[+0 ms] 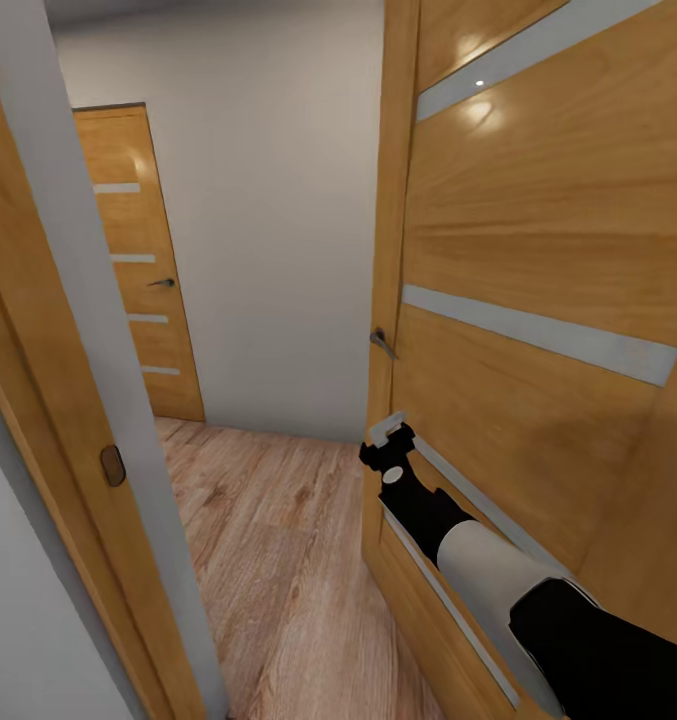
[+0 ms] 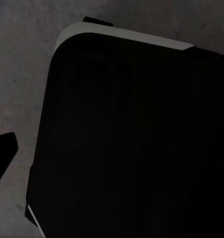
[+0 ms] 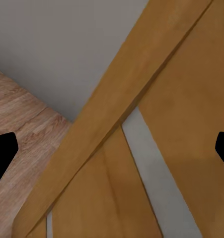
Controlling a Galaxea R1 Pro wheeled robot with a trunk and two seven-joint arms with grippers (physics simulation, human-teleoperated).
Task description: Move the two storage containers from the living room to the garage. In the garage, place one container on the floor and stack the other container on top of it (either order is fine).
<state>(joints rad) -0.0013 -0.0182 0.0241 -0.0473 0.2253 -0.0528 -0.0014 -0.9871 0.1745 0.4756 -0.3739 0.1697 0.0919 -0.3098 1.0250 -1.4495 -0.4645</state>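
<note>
Right arm [image 1: 538, 590] first, since it sits closest: its black and cream forearm runs up from about 5 o'clock in the head view toward the middle, ending at the right gripper [image 1: 390, 450], which is pressed close against the open wooden door [image 1: 538, 260] just below the door handle [image 1: 382, 342]. From the right wrist camera, dark fingertips [image 3: 2, 156] show at both edges of the picture with a wide gap between them, so the jaws stand apart and hold nothing; through that gap lie the door's edge, one of its pale inlaid stripes [image 3: 151, 168], a grey wall and plank flooring.

Further out, at 12 o'clock, a short hallway with a wood-plank floor [image 1: 268, 540] ends at a white wall [image 1: 268, 220]. At about 10 o'clock a second, closed door [image 1: 138, 260] carries the same pale stripes. A door frame [image 1: 68, 420] cuts down the 9 o'clock side.

By the left wrist camera, a large dark rounded body with a pale rim fills most of the picture over speckled grey ground, and one dark finger [image 2: 3, 148] shows at the edge; whether the left gripper is apart or together cannot be told.

Neither storage bin appears here, so their place, heading and long axis cannot be judged. My reading is that the robot is working through a doorway, and nothing here shows any stacking done.
</note>
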